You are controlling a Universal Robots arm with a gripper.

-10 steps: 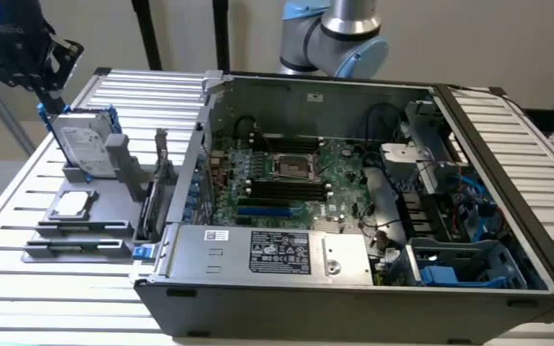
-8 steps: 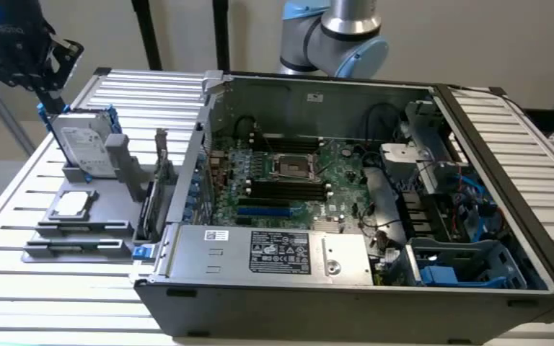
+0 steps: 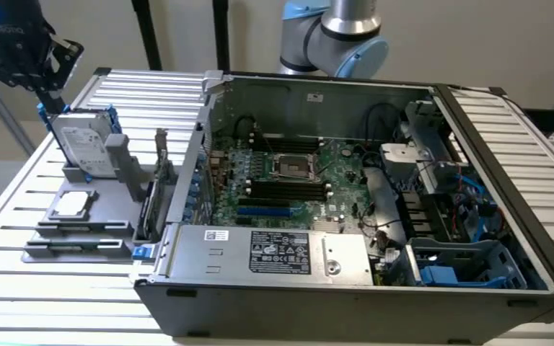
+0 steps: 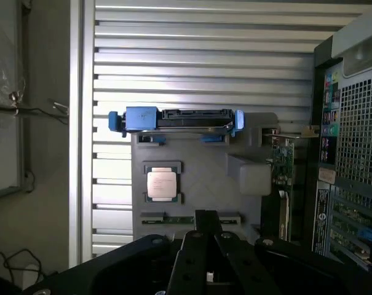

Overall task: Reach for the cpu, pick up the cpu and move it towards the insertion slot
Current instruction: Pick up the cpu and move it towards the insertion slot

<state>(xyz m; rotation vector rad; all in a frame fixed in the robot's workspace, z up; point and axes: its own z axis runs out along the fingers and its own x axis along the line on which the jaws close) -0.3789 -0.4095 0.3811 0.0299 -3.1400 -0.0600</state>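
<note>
The cpu (image 3: 72,205) (image 4: 162,183), a small square chip with a silvery top, lies flat in a recess of the grey holder (image 3: 113,216) (image 4: 204,184) on the slatted table. High above the holder, at the exterior view's upper left, hangs my dark gripper (image 3: 54,94) (image 4: 205,216). It is shut with nothing in it, well clear of the chip. The insertion slot (image 3: 294,167), a square socket with a shiny frame, sits on the green board inside the open computer case.
An upright silver hard drive (image 3: 84,148) with blue brackets (image 4: 173,120) stands on the holder just beyond the chip. The case's wall (image 3: 195,180) rises between holder and socket. Black memory slots (image 3: 287,189) flank the socket. The slatted table (image 3: 8,216) reaches the exterior view's left.
</note>
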